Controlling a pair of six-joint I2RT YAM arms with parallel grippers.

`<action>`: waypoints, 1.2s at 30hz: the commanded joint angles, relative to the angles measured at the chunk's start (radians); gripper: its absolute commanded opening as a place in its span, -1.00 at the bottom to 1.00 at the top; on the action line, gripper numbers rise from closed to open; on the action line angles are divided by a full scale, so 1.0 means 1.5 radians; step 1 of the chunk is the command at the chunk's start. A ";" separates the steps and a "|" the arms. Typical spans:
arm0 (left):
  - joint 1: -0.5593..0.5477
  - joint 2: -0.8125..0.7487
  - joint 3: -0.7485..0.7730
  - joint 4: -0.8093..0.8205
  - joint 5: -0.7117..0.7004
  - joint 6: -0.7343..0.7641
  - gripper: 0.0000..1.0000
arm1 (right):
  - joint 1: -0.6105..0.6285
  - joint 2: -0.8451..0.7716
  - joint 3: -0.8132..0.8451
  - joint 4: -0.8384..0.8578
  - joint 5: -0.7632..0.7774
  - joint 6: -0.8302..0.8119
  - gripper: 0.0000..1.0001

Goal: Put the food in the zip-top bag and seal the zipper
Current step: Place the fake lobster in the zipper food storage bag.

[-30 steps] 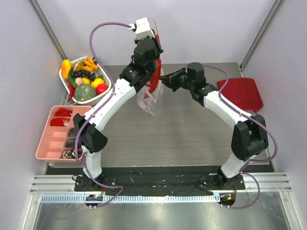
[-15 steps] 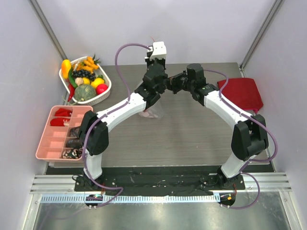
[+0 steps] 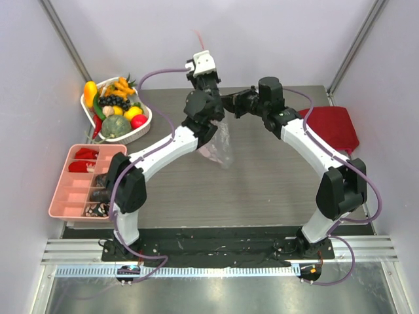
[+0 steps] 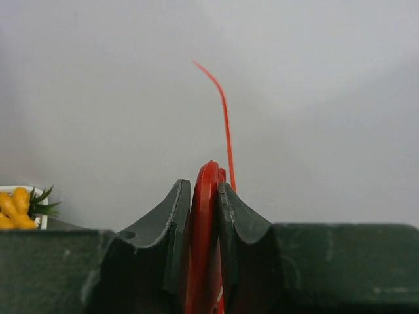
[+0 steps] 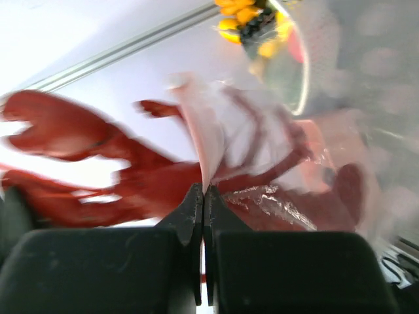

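Two changes | left gripper (image 4: 204,190) tilted lobster (image 4: 209,171) rearward | bag (image 3: 222,149) shifted right

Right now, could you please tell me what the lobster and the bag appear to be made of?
Lobster: probably hard moulded plastic, uniform bright red with a slight sheen; its thin feeler stands on its own. Bag: thin, soft clear plastic film, glossy; it hangs crumpled and the lobster shows through it in the right wrist view.

Plain pale lilac-grey walls (image 3: 294,39) on 3 sides, w/ slanted grey metal corner posts (image 3: 64,39). Grey wood-grain tabletop (image 3: 262,190); ribbed aluminium rail (image 3: 373,252) along near edge. Soft, even light.
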 commanded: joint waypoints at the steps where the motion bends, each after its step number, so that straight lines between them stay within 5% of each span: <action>1: -0.011 -0.077 -0.109 0.096 0.052 -0.046 -1.00 | 0.000 -0.007 0.077 0.023 -0.018 0.039 -0.99; 8: -0.015 -0.082 -0.218 0.233 0.018 0.043 -0.82 | 0.001 -0.014 0.070 0.012 -0.016 0.035 -0.98; 13: -0.027 -0.169 -0.279 0.189 0.046 0.014 -0.65 | -0.017 -0.023 0.032 0.051 -0.027 -0.007 -0.99; 17: -0.031 -0.270 -0.275 -0.032 0.068 -0.090 -0.05 | -0.024 -0.031 0.007 0.120 -0.060 -0.068 -0.99; 19: -0.029 -0.327 -0.249 -0.239 0.114 -0.160 0.45 | -0.023 -0.034 -0.004 0.172 -0.077 -0.104 -0.99; 24: -0.004 -0.386 -0.141 -0.591 0.189 -0.256 0.88 | -0.023 -0.044 -0.031 0.212 -0.100 -0.132 -0.98; 29: 0.138 -0.399 -0.070 -0.910 0.394 -0.436 0.85 | -0.023 -0.054 -0.044 0.220 -0.107 -0.143 -0.99; 32: 0.313 -0.410 -0.111 -0.952 0.576 -0.506 0.83 | -0.023 -0.059 -0.044 0.217 -0.110 -0.149 -0.98; 36: 0.420 -0.428 -0.191 -0.933 0.764 -0.539 0.86 | -0.023 -0.064 -0.049 0.222 -0.118 -0.155 -0.99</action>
